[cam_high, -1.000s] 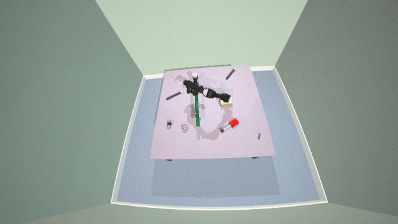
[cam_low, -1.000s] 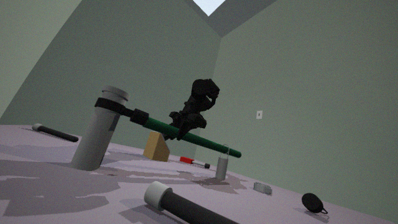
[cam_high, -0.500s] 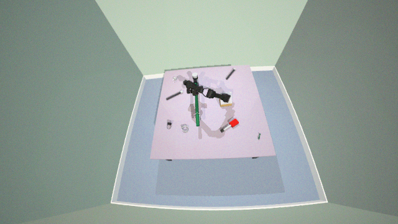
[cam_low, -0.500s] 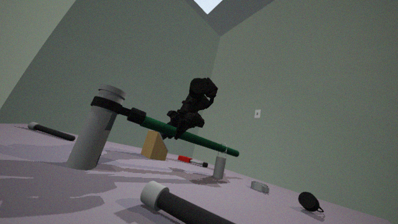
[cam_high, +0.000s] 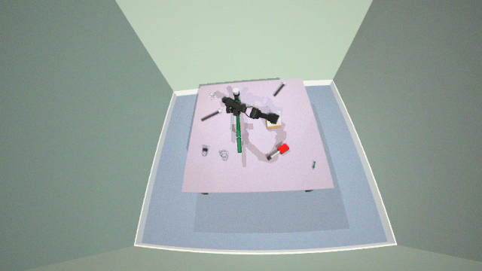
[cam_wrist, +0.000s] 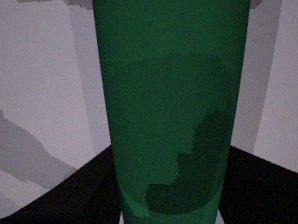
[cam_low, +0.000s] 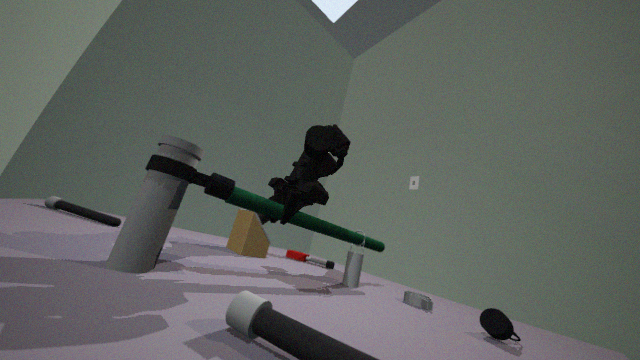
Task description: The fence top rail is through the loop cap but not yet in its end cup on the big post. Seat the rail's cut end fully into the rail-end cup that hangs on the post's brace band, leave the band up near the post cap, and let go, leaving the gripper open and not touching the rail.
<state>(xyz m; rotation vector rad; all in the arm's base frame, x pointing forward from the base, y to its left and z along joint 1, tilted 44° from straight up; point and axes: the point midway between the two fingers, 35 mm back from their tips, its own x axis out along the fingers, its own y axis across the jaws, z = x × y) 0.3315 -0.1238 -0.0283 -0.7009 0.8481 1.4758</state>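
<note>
Fingers (cam_low: 295, 209) of the gripper (cam_high: 233, 110) (cam_low: 275, 219) (cam_wrist: 170, 200) are closed around the green fence top rail (cam_high: 239, 129) (cam_low: 327, 226) (cam_wrist: 170, 100), one on each side. On the big post (cam_low: 142, 227), near the worktop's (cam_high: 260, 173) (cam_low: 375, 310) far left corner in the top view, the black brace band (cam_low: 170, 166) sits high, just below the post cap (cam_high: 236, 91) (cam_low: 180, 146). One end of the rail meets the mouth of the black rail-end cup (cam_low: 220, 186); how deep it goes cannot be told. The rail runs toward the near edge, through the wire loop above the small grey post (cam_low: 353, 269), its other end reaching beyond

One dark rod with a pale end (cam_high: 211, 115) (cam_low: 305, 332) lies by the left edge, another dark rod (cam_high: 279, 89) (cam_low: 85, 212) near the far right corner. An ochre block (cam_high: 273, 126) (cam_low: 247, 235) sits between the rail and the right edge. Toward the near edge are a metal band (cam_high: 224, 154) (cam_low: 418, 301), a black disc with a loop (cam_high: 204, 150) (cam_low: 496, 324) and a red-handled tool (cam_high: 283, 149) (cam_low: 296, 256), with a small green piece (cam_high: 313, 164) near the right edge
</note>
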